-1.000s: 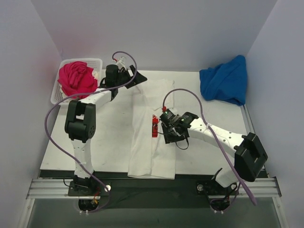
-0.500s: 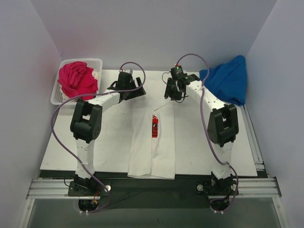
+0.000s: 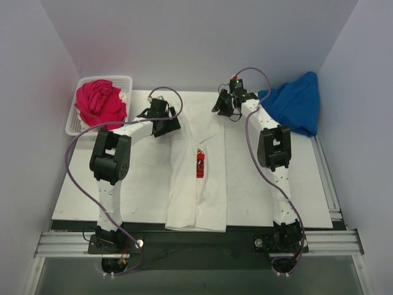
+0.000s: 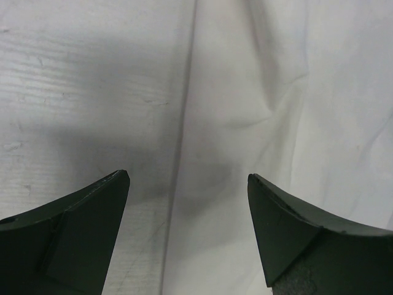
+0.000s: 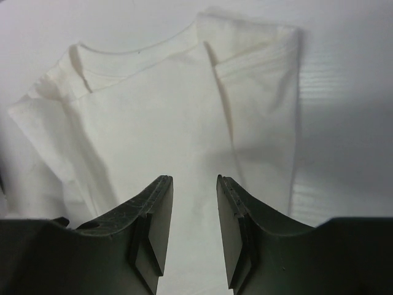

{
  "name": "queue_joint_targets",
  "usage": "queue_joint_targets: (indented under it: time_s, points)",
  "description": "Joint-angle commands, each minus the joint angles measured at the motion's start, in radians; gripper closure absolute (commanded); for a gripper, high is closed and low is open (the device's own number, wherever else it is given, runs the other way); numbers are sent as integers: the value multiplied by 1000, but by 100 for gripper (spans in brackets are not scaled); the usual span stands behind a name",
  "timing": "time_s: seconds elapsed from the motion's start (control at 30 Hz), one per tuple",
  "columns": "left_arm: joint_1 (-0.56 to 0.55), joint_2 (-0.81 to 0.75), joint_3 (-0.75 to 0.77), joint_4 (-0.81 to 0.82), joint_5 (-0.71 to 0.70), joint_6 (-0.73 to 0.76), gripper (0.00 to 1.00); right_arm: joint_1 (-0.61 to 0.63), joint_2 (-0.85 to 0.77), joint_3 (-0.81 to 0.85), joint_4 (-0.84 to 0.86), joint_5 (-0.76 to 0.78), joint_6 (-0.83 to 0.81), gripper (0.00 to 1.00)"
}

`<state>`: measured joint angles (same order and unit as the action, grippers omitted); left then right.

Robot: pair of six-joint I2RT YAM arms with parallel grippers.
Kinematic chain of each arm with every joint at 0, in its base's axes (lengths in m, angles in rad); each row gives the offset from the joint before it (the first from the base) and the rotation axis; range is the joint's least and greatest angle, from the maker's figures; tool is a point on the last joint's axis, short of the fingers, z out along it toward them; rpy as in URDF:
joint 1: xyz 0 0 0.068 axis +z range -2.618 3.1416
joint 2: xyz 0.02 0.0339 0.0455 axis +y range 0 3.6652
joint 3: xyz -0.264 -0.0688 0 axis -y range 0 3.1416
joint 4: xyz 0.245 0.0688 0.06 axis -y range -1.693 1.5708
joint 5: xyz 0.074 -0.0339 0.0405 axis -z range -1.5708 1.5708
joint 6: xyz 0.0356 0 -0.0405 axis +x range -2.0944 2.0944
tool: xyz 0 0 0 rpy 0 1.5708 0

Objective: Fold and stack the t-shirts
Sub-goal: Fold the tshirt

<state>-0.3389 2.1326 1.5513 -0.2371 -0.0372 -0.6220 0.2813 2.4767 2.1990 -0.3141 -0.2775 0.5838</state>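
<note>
A white t-shirt (image 3: 196,184) with a red chest print (image 3: 200,163) lies in a long folded strip down the middle of the table, collar at the far end. My left gripper (image 3: 167,120) hovers over its far left edge, wide open and holding nothing. In the left wrist view that gripper (image 4: 188,184) straddles the border between the table and the white cloth (image 4: 276,92). My right gripper (image 3: 225,106) is over the collar end. In the right wrist view it (image 5: 194,179) stands narrowly open and empty above the shirt (image 5: 159,104).
A bright blue shirt (image 3: 293,103) is heaped at the far right corner. A magenta-pink shirt (image 3: 98,101) fills the white lattice basket (image 3: 72,126) at the far left. Grey walls close in the table on three sides.
My right arm has swung from the shirt's middle up to its far collar end. My left gripper has shifted slightly onto the shirt's far left edge.
</note>
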Motion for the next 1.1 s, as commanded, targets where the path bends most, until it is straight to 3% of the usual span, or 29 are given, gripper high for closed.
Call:
queue_joint_targets:
  time_s: [0.0,0.1,0.6,1.07]
  points:
    - [12,-76,-43,-13,-4,-15,11,-27,8,30,150,-46,10,64]
    - [15,-103,-71,10,16,-18,11,-40,34,33,242,-55,4,64]
    - [34,-180,-143,27,11,-38,11,-65,159,128,335,-137,86,59]
    - [57,-260,-184,39,19,-42,11,-54,211,160,319,-138,110,60]
